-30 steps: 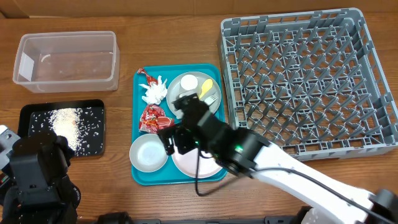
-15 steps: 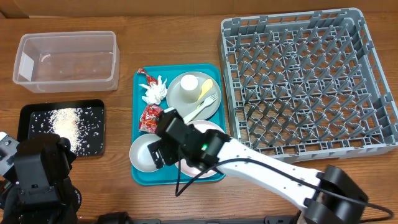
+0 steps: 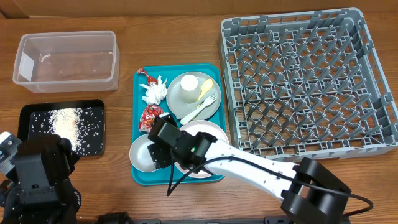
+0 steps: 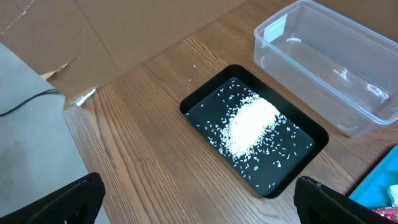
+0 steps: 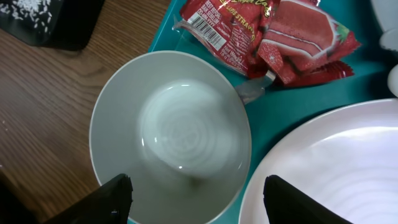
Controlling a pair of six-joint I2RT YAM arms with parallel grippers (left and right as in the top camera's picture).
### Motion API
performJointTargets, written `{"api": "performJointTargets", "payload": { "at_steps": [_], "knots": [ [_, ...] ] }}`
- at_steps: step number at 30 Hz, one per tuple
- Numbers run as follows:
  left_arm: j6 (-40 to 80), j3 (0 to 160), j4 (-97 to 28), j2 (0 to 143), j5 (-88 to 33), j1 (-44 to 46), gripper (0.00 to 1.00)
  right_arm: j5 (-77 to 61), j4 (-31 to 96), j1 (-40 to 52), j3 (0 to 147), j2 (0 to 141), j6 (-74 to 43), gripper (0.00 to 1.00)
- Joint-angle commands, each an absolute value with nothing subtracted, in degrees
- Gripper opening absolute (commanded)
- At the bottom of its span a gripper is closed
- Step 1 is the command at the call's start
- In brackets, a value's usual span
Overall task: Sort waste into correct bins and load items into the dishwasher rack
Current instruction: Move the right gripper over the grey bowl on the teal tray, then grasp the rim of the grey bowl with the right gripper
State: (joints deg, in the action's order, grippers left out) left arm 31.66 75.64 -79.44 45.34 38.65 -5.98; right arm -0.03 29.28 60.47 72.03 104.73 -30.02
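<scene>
Dishwasher rack (image 3: 308, 81): square grey plastic grid with upright pegs, on the table (image 3: 174, 31) at its right side.

Teal tray (image 3: 186, 68): centre, long axis near to far.

Clear tub (image 3: 66, 60): far left, rectangular, long axis left to right.

Black tray (image 3: 62, 127): in front of the tub, shallow, holding loose white rice (image 4: 252, 121).

On the teal tray:
- White plate (image 3: 208, 130), glossy, near right.
- Grey plate (image 3: 176, 99), carrying a white cup (image 3: 188, 84).
- A yellow spoon (image 3: 205, 89) and fork (image 3: 202, 109) lie diagonally on the grey plate, heads pointing far-right.
- White bowl (image 5: 171, 130), round, upright, near left.
- Red wrapper (image 5: 267, 34), crinkled, just beyond the bowl.
- Napkin (image 3: 153, 91), crumpled.

Right tool (image 5: 196, 183): spread, straddling the bowl.

Left tool (image 4: 198, 186): spread wide above bare table.
</scene>
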Motion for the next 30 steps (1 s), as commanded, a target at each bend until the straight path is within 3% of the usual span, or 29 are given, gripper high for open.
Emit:
{"api": "performJointTargets", "payload": {
  "at_steps": [1,12,19,30],
  "knots": [
    [33.26,76.25,-79.61,45.32,37.58,-6.09,1.00,0.34,28.49,60.69,73.34,106.59,-30.50,0.71],
    [33.26,76.25,-79.72,45.32,36.53,-6.09,1.00,2.02,27.70,60.69,73.34,109.36,-31.62,0.68],
    [33.23,76.25,-79.75,45.32,36.56,-6.09,1.00,2.00,26.68,60.69,73.36,110.13,-31.57,0.58],
    [33.21,76.25,-79.72,45.32,36.62,-6.09,1.00,1.58,26.30,60.69,73.36,110.13,-31.59,0.31]
  ]
}}
